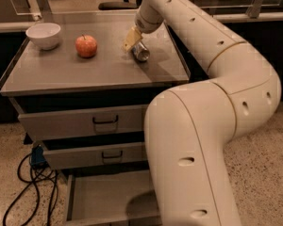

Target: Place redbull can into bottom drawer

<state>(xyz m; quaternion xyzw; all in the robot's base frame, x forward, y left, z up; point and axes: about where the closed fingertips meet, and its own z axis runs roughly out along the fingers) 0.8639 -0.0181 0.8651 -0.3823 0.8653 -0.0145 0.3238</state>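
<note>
The redbull can (142,52) lies on its side on the grey cabinet top (85,72), right of centre, its shiny round end facing me. My gripper (133,40) reaches down from the upper right and sits right at the can's far end, touching or almost touching it. The bottom drawer (101,197) stands pulled open at floor level, showing a flat grey floor with nothing visible in it. My arm's large white body hides the drawer's right part.
A red apple (86,45) and a white bowl (44,34) sit on the left of the cabinet top. The two upper drawers (85,121) with dark handles are shut. Black cables and a blue plug (37,156) lie on the floor at left.
</note>
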